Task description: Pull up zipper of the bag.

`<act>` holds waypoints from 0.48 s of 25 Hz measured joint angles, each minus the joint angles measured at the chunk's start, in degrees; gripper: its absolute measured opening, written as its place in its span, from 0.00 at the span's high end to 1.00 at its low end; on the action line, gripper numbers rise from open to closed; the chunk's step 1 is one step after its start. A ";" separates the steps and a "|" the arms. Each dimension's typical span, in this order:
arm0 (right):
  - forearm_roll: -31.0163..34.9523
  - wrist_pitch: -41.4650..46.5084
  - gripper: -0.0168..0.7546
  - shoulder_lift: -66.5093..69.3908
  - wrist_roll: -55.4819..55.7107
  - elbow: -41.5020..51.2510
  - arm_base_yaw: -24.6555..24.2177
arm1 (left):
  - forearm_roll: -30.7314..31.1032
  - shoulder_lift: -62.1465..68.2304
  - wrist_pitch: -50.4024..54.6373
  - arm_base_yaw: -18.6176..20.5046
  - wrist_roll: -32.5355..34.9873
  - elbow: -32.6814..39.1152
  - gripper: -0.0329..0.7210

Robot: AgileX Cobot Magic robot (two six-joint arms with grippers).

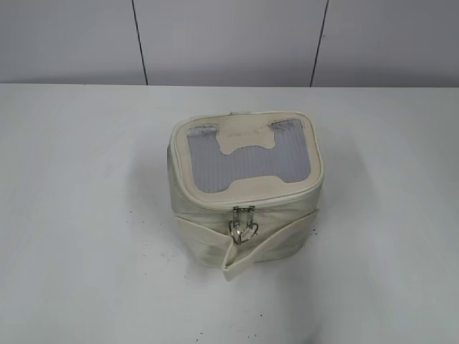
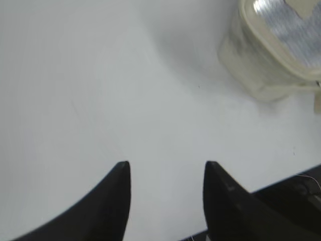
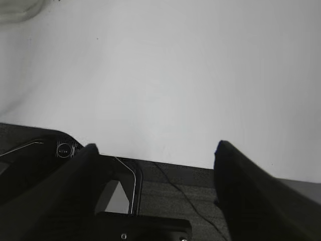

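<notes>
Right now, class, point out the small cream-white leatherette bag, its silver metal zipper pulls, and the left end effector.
Small cream-white leatherette bag (image 1: 204, 218): exterior view, front wall.
Silver metal zipper pulls (image 1: 242, 223): exterior view, hanging rings.
Left end effector (image 2: 167, 173): left wrist view, between open fingertips.

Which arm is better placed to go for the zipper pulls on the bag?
Left, probably. The left gripper is open with the bag in its view; the right gripper, also open, shows only a sliver. The zipper pulls face front.
</notes>
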 joint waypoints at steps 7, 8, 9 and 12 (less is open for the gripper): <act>0.25 -0.36 0.27 -22.42 -1.27 9.50 0.00 | -2.47 -29.99 -1.37 0.00 -0.12 24.18 0.48; 0.25 -0.42 0.27 -25.80 -1.73 10.01 0.00 | -2.77 -33.77 -1.37 0.00 -0.12 26.52 0.48; 0.30 -0.53 0.27 -28.52 -2.10 10.58 0.00 | -3.18 -38.26 -1.31 0.00 -0.13 28.42 0.48; 0.36 -1.14 0.27 -37.14 -2.90 11.76 0.00 | -4.01 -50.06 -1.60 0.00 -0.13 30.69 0.48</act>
